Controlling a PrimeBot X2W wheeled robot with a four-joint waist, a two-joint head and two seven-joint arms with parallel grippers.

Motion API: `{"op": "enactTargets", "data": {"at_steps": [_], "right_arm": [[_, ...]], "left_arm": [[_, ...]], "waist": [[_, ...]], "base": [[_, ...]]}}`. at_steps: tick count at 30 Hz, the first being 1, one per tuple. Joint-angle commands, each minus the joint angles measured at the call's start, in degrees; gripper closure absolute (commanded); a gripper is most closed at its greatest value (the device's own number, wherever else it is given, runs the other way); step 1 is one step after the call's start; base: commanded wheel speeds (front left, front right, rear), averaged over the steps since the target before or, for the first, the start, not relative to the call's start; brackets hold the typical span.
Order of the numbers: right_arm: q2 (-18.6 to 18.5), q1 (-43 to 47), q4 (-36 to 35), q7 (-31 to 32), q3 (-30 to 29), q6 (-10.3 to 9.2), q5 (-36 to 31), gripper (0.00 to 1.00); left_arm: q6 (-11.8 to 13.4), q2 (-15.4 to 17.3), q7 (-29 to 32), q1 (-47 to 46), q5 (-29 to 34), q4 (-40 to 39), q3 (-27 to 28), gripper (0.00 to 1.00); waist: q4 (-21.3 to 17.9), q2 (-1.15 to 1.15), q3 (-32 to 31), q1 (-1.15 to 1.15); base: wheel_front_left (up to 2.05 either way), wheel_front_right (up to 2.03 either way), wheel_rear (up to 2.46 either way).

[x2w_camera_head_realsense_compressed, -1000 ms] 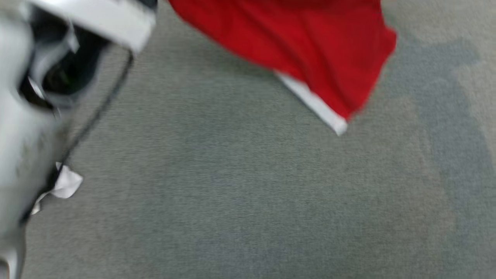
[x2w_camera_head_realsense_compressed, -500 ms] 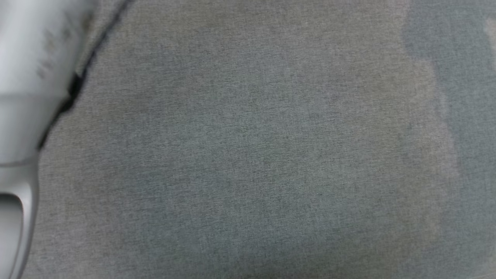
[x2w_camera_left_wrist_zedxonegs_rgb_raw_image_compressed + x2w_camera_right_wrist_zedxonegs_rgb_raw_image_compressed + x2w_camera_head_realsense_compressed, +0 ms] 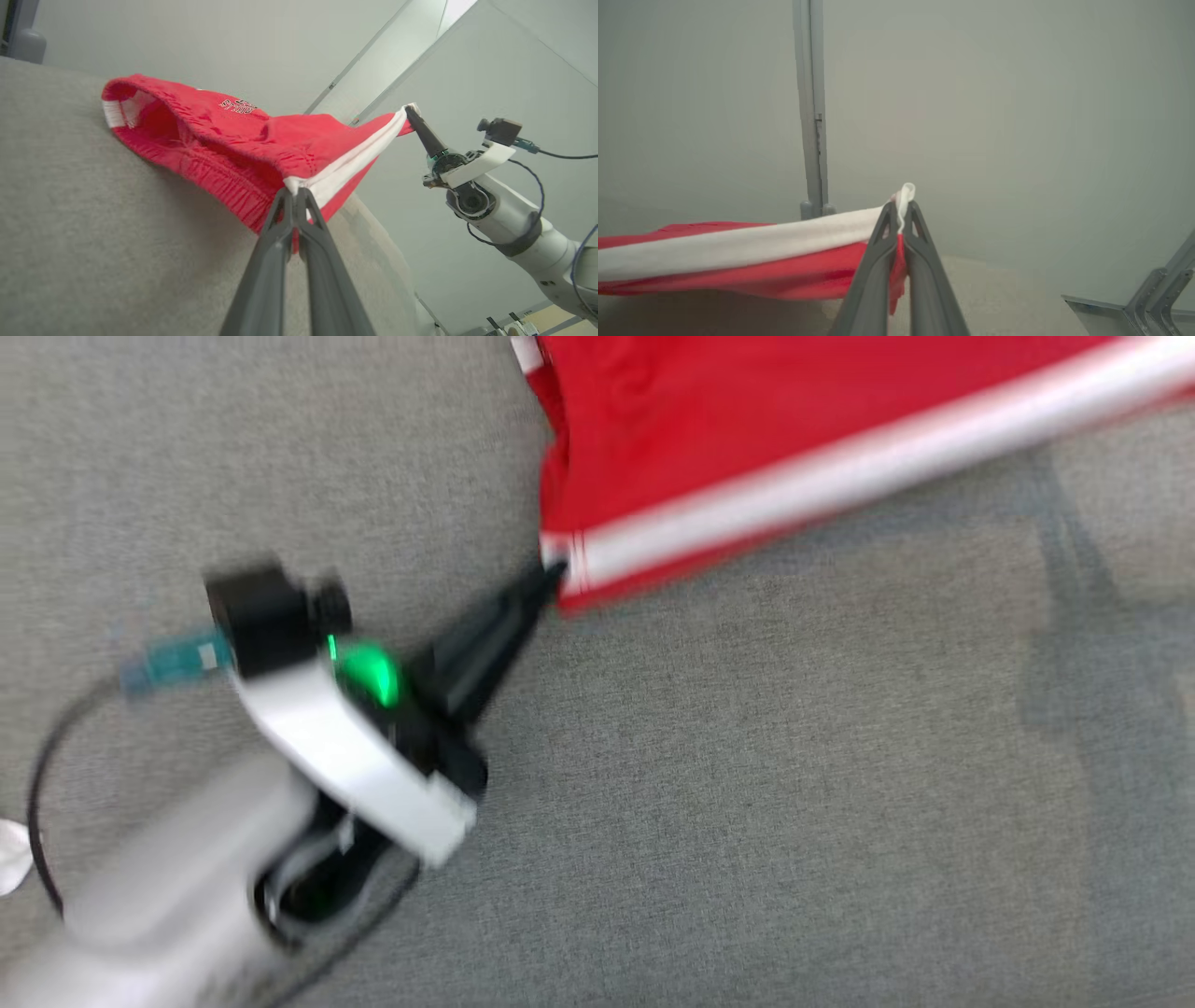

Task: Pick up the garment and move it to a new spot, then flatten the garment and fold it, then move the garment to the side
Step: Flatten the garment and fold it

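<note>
Head view shifted; left tool (image 3: pixel 553 571) now visible, clamping garment (image 3: pixel 747 429) corner.

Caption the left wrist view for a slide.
Left gripper and right gripper pinch the red shorts by the white stripe, stretched over the grey surface.

The garment (image 3: pixel 210 135) is partly on the table (image 3: pixel 70 210). Its far end lies on the table and its near edge is lifted off it. The left gripper (image 3: pixel 294 191) pinches one corner of that edge. The right gripper (image 3: pixel 412 114) pinches the other corner, so the edge stretches between them. In the head view the garment is at the top, and the left gripper reaches up to it from the lower left.
</note>
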Motion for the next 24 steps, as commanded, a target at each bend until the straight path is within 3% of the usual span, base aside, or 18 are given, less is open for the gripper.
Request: {"op": "enactTargets", "data": {"at_steps": [1, 7, 14, 19, 24], "right_arm": [[1.55, 7.15, -2.46, -0.05, -3.46, -0.17, -0.53, 1.0], [8.59, 30.18, -12.61, -0.05, -13.92, -0.18, -2.85, 1.0], [11.47, 43.02, -21.19, -0.05, -17.66, -0.17, -4.85, 1.0], [11.24, 45.74, -23.35, 1.83, -19.31, -0.16, -5.81, 1.0], [9.12, 39.76, -21.39, 5.89, -17.25, -0.16, -4.07, 1.0]], "left_arm": [[-0.11, 1.78, -1.06, 4.29, -0.64, -1.47, -0.46, 1.0], [2.11, 4.21, -2.74, 18.0, -0.69, -8.67, -0.68, 1.0], [5.7, 6.9, -2.88, 25.06, 0.68, -16.3, -0.96, 1.0], [7.37, 7.93, -1.34, 26.17, -1.36, -20.67, -1.14, 1.0], [6.84, 5.33, 3.24, 22.23, -7.3, -19.4, -0.18, 1.0]], "waist": [[0.89, 0.0, -2.88, 0.0], [1.5, 0.0, -7.05, 0.0], [1.79, 0.0, -8.48, 0.0], [2.2, 0.0, -8.4, 0.0], [3.46, 0.0, -7.07, 0.0]], "base": [[0.0, 0.0, 0.0], [0.0, 0.0, 0.0], [0.0, 0.0, 0.0], [0.0, 0.0, 0.0], [0.0, 0.0, 0.0]]}}
